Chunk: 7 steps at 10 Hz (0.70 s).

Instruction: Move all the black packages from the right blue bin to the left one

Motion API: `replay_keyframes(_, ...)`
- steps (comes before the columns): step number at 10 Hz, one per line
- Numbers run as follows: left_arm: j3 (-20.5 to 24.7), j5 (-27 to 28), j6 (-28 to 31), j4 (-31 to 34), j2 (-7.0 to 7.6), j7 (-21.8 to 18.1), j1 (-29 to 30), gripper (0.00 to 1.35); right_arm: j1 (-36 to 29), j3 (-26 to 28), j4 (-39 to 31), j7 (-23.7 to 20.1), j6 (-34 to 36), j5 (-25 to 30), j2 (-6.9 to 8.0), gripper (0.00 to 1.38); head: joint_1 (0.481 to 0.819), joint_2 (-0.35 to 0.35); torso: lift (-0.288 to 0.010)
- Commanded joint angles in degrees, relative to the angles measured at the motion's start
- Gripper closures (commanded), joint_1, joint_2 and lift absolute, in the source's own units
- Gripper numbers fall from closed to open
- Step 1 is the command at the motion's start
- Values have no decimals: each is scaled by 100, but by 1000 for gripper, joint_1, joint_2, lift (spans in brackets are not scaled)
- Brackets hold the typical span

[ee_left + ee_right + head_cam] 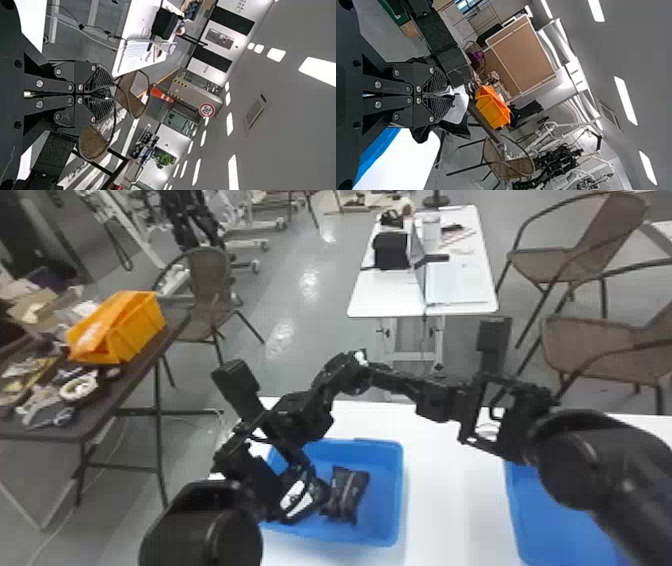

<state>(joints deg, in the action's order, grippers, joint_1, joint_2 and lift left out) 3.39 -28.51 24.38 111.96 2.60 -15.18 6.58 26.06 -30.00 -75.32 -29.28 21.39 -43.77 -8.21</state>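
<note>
My left gripper (331,386) is above the left blue bin (401,495); in its wrist view the gripper (113,94) is shut with the edge of a black package between the fingers. From the right, my right gripper (367,372) reaches across close beside it. In its wrist view the right gripper (451,95) is shut on a black package with a whitish face (459,106). Inside the left bin lies a black package (346,494). Left of that, a white-marked black package (297,497) is partly hidden beneath the left arm. The right blue bin (515,510) is largely covered by the right arm.
Both bins stand on a white table (445,500), with a strip of tabletop between them. A dark side table on the left holds an orange bin (135,325) and loose items. Farther off are a desk with a laptop (460,282) and several chairs.
</note>
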Motion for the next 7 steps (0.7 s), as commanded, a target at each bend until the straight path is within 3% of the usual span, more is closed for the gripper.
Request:
replay_keyframes(1, -14, 21, -127, 1, 4, -3, 10, 1211, 31, 55, 44, -16, -162, 105, 30, 1079, 646, 244, 0)
replay_keyframes(2, -5, 65, -197, 1, 4, -3, 28, 1211, 31, 222, -62, -192, -302, 571, 83, 595, 639, 242, 0)
replay_keyframes(3, 21, 65, -258, 1, -5, -3, 63, 1211, 13, 345, -97, -271, -364, 606, 109, 25, 629, 239, 0)
replay_keyframes(4, 74, 92, -338, 27, -40, 6, 107, 1211, -39, 460, -71, -289, -364, 554, 136, -2, 618, 236, 0)
replay_keyframes(7, 435, 355, -478, 150, -275, 24, 362, 1211, -224, 750, -88, -298, -373, 527, 144, 417, 617, 241, 0)
